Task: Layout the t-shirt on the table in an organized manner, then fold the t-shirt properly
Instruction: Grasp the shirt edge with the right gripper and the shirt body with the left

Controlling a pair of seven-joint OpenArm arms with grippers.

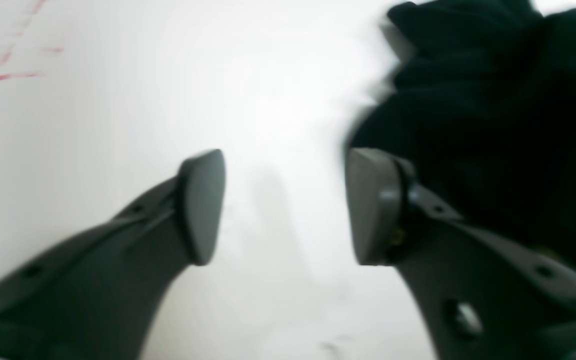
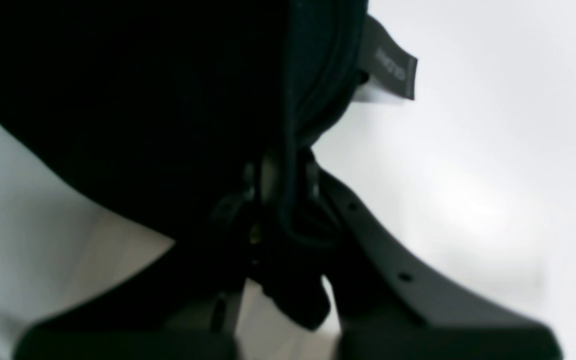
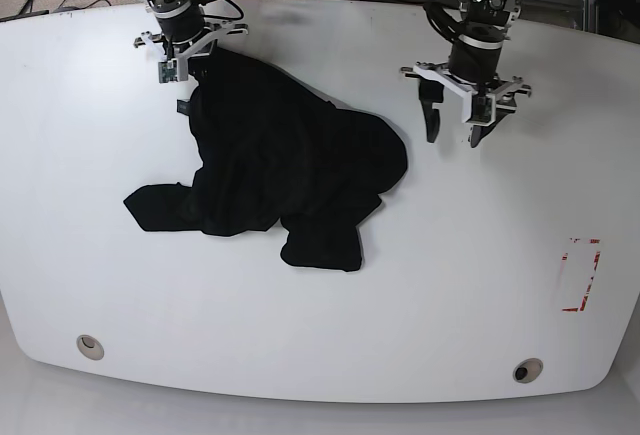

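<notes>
The black t-shirt (image 3: pixel 280 165) lies crumpled on the left half of the white table (image 3: pixel 420 305), with one edge pulled up toward the far left. My right gripper (image 3: pixel 190 63) is shut on that edge; the right wrist view shows a fold of the t-shirt (image 2: pixel 143 100) pinched between the fingers of the right gripper (image 2: pixel 283 185), with a grey label (image 2: pixel 390 67) hanging beside it. My left gripper (image 3: pixel 452 135) hangs open over bare table just right of the shirt. In the left wrist view, the left gripper (image 1: pixel 285 205) holds nothing and the t-shirt (image 1: pixel 493 100) bunches at the upper right.
A red tape rectangle (image 3: pixel 580 275) marks the table's right side, seen faintly as red tape (image 1: pixel 13 75) in the left wrist view. Two metal-ringed holes (image 3: pixel 90 346) (image 3: pixel 527 369) sit near the front edge. Cables and arm bases stand beyond the far edge.
</notes>
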